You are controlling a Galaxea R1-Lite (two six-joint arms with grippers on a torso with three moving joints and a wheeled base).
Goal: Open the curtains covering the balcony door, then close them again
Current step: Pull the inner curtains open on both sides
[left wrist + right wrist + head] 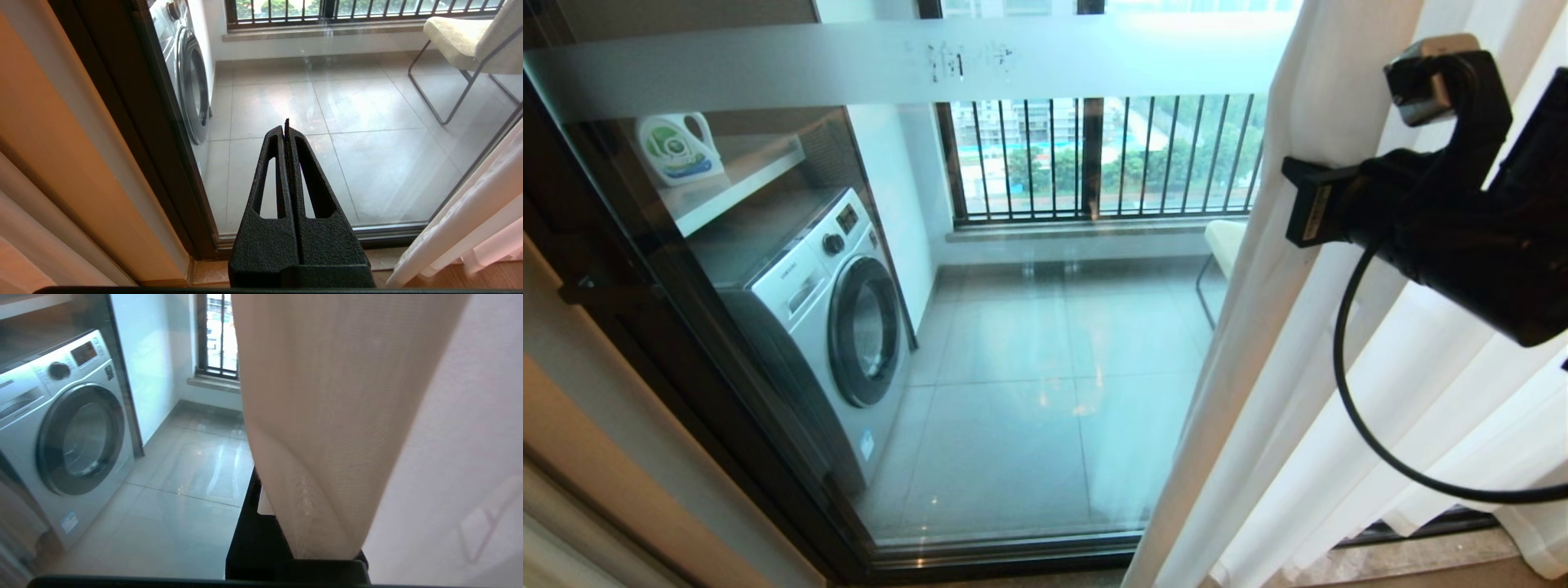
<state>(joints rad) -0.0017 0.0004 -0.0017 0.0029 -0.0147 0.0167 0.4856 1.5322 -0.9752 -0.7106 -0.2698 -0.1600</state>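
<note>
Right gripper (pixel 265 506) at 3 o'clock, clenched on the leading fold of the curtains (pixel 1258 327); sheer, light, limp fabric, likely slips, so pinch the hemmed edge. Left gripper (pixel 287 130) clenched empty, parked. Beyond, the balcony door (pixel 1029 343) stands mostly uncovered.
</note>
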